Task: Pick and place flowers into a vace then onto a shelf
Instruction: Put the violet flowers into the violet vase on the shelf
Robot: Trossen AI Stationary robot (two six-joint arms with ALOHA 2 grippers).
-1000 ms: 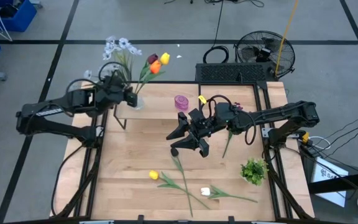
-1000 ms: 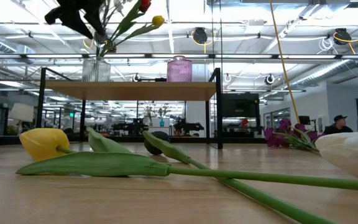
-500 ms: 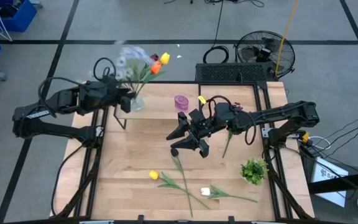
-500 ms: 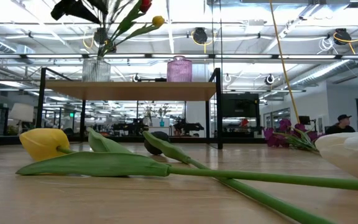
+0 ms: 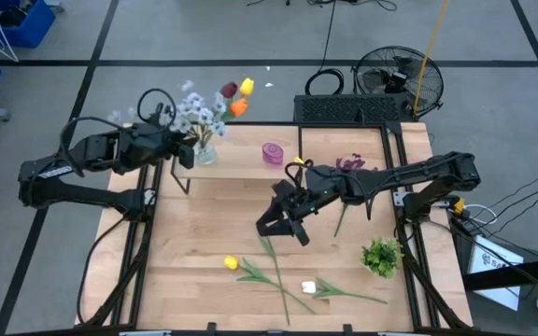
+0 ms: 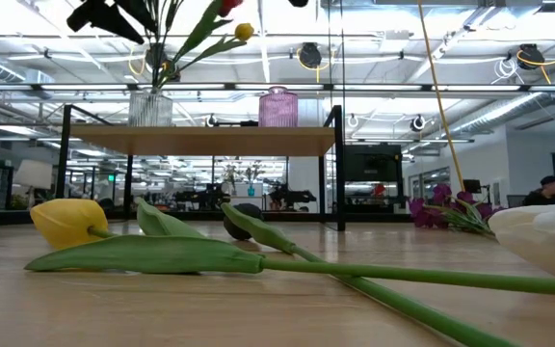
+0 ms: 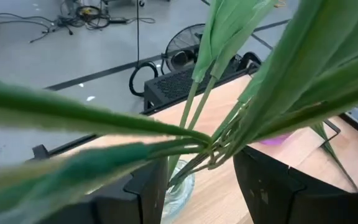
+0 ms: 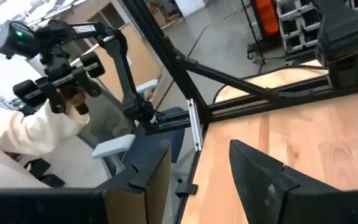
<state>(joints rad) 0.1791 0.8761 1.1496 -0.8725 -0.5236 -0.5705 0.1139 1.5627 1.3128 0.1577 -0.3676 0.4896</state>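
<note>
The flowers stand in a clear vase on the shelf. The left gripper, fingers spread around the stems, is at the vase. The right gripper, fingers spread and empty, hangs over the worktop near a yellow tulip.

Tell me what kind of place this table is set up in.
Probably a robotics lab or workshop in an industrial hall. The low view shows a high ceiling with beams and hanging lights; the high view shows a bare concrete floor with a fan and loose cables beside the table.
</note>
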